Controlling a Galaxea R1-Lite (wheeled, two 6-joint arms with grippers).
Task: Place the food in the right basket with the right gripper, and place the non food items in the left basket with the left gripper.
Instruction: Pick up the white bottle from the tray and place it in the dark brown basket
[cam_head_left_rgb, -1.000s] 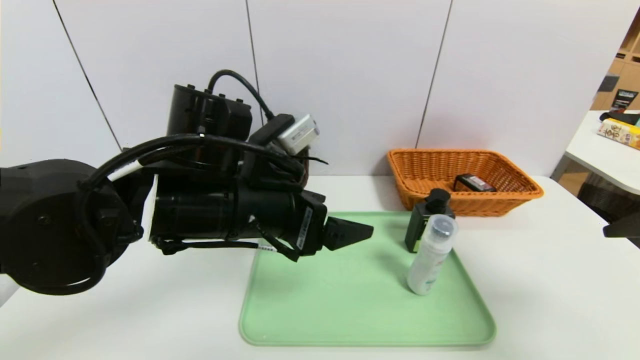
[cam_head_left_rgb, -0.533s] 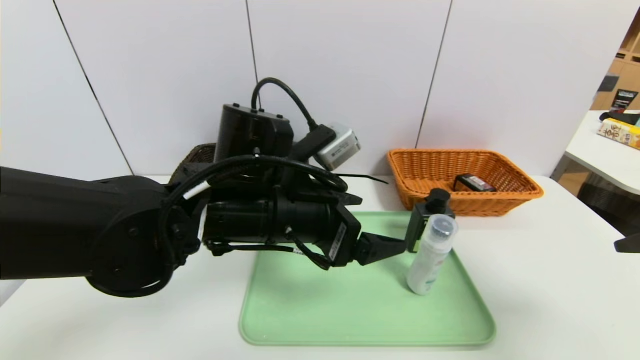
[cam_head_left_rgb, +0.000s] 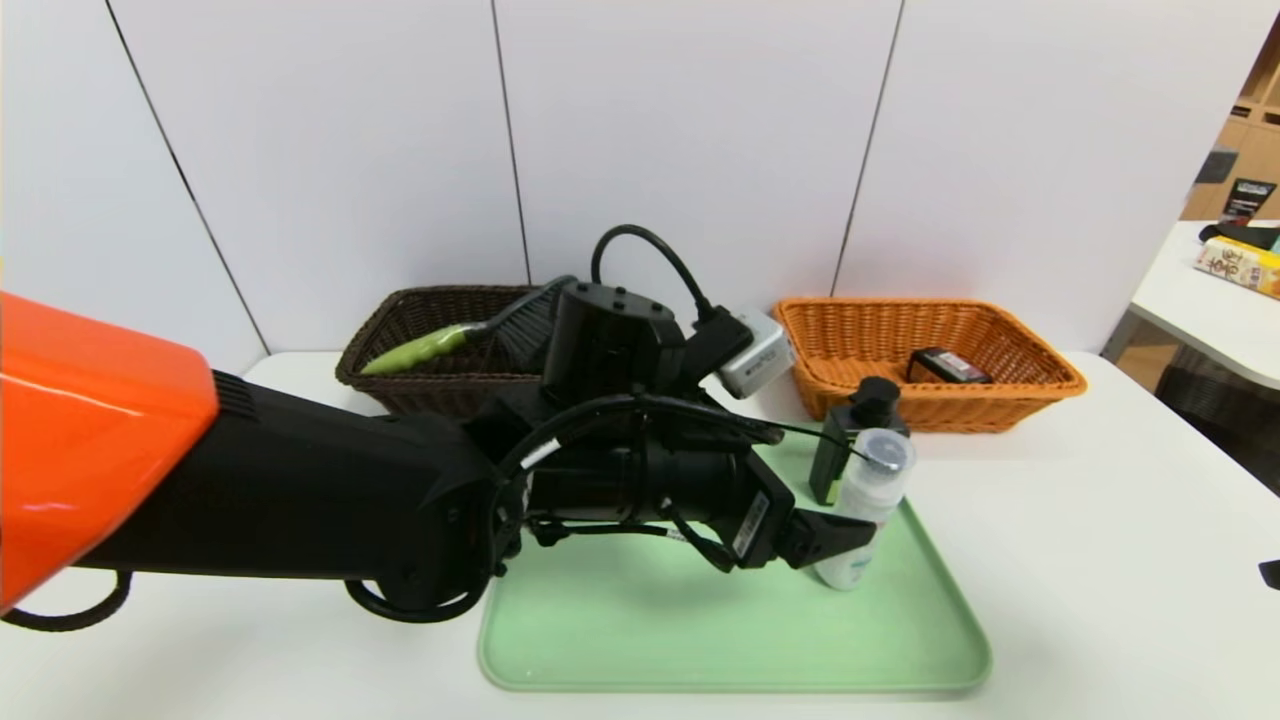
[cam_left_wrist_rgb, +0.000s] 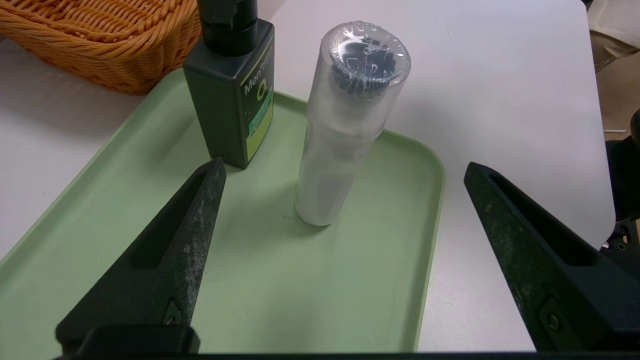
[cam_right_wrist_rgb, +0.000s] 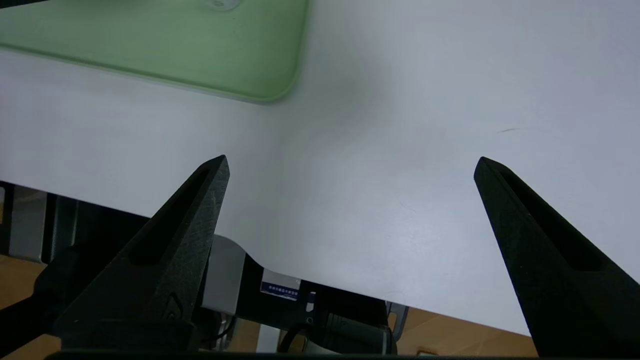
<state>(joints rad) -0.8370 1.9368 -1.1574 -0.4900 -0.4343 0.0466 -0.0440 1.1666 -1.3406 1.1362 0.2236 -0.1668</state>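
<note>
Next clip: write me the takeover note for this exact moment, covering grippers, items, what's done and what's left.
Left gripper: open, level over the green tray, fingers either side of the white bottle, not touching it.
Right gripper: open, empty, still moving, over the table's front right part.
Done: black food packet in the orange basket; brush in the brown basket.
Left: white bottle, then the dark green pump bottle, both upright on the tray, to the brown basket.
</note>
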